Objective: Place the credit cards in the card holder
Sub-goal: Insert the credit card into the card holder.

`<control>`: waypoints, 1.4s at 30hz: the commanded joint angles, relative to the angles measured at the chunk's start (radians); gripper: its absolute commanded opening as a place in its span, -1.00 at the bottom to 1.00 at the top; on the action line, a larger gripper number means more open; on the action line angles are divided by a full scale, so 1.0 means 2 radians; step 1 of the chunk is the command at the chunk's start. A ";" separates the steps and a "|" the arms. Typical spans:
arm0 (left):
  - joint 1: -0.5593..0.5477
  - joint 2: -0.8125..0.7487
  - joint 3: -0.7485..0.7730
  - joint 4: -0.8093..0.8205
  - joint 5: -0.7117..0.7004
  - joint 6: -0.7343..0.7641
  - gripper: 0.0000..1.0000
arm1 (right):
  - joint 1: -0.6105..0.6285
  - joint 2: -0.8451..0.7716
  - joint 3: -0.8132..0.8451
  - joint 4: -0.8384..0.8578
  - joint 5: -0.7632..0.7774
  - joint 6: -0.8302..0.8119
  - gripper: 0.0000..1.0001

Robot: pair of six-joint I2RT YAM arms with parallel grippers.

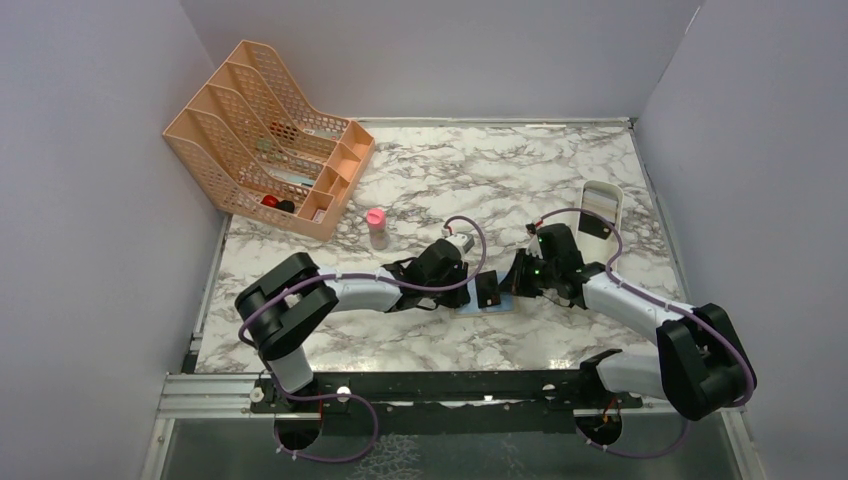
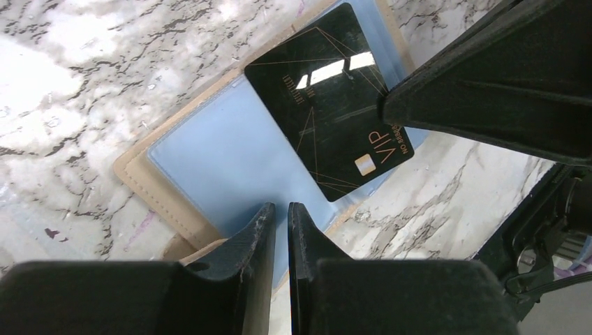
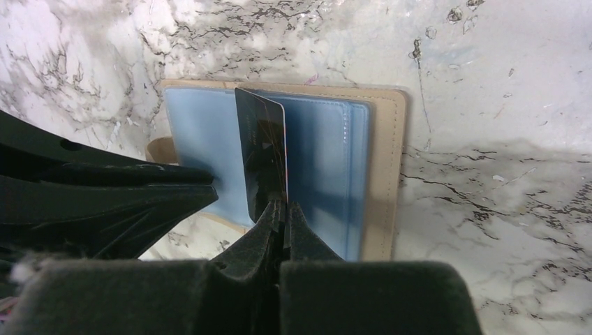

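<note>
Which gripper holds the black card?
The right gripper, shut on the glossy black rectangular card over the open tan wallet; the left gripper grips no card.

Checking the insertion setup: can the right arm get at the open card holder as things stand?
Probably yes: the right gripper, shut on the black card, hangs over the card holder, which lies open, blue side up. The left gripper sits at one edge, not across it.
</note>
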 commanded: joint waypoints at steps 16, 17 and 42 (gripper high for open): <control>0.001 -0.041 -0.034 -0.025 -0.058 0.013 -0.69 | 0.004 -0.002 0.011 -0.011 0.023 -0.012 -0.98; 0.001 -0.043 -0.035 -0.025 -0.058 0.013 -0.71 | 0.004 -0.003 0.010 -0.011 0.023 -0.012 -0.98; 0.001 -0.036 -0.048 -0.013 -0.052 0.010 -0.78 | 0.004 -0.005 0.007 -0.006 0.019 -0.018 -0.98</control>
